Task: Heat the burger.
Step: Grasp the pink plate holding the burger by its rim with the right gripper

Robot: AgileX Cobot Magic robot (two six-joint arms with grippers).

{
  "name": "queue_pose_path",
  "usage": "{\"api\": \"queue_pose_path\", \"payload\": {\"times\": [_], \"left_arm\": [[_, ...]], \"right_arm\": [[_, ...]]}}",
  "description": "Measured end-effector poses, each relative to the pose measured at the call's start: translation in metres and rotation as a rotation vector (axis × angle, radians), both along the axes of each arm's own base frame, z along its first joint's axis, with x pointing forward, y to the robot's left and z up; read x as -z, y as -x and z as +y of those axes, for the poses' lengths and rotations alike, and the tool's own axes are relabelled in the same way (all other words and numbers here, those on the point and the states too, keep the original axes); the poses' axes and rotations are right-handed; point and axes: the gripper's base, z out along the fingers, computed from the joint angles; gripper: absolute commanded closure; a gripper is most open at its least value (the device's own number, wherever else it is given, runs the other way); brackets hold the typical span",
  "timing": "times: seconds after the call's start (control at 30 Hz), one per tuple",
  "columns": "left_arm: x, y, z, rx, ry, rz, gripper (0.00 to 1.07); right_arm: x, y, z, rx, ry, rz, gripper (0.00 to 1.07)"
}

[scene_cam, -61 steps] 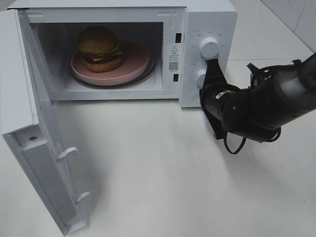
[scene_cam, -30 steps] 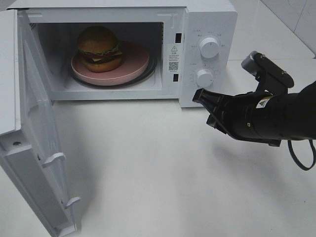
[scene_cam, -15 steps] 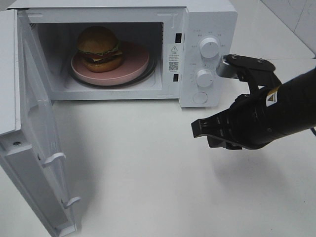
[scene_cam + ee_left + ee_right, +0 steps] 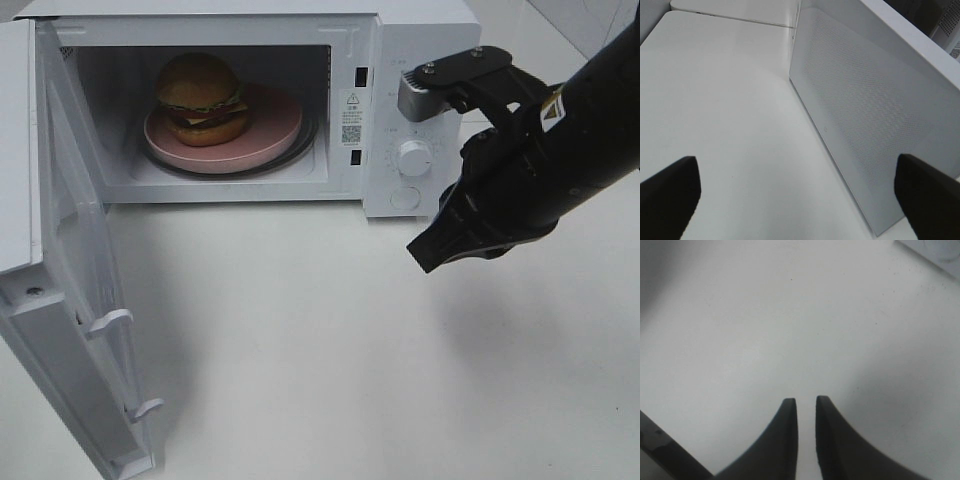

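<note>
burger (image 4: pixel 200 98) inside microwave (image 4: pixel 440 35), right gripper (image 4: pixel 426 254) well apart

We see the white table (image 4: pixel 300 340) as smooth and matt, with a soft sheen. At eleven o'clock the microwave (image 4: pixel 420 40) has a glossy white shell; its door (image 4: pixel 865 115), at nine, shows a fine dotted texture. The pink plate (image 4: pixel 275 130) looks glazed and the burger (image 4: pixel 197 85) has a faintly shiny bun. At two o'clock is a brushed grey metal bracket (image 4: pixel 430 85). The right gripper (image 4: pixel 805 401) looks like matt black plastic.
</note>
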Motion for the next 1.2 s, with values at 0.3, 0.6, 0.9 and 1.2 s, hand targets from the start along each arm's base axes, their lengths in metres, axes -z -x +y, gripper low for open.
{"api": "queue_pose_path", "payload": {"times": [0.3,0.6,0.9,1.2], "left_arm": [[0.0,0.0,0.0,0.0,0.0,0.0,0.09],[0.0,0.0,0.0,0.0,0.0,0.0,0.09],[0.0,0.0,0.0,0.0,0.0,0.0,0.09],[0.0,0.0,0.0,0.0,0.0,0.0,0.09]], "right_arm": [[-0.014,-0.006,0.003,-0.398,0.178,-0.165,0.92],[-0.013,-0.004,0.002,-0.643,0.297,-0.231,0.61],[-0.015,-0.003,0.01,-0.767,0.412,-0.327,0.1],[-0.005,-0.008,0.039,-0.925,0.573,-0.434,0.12]]}}
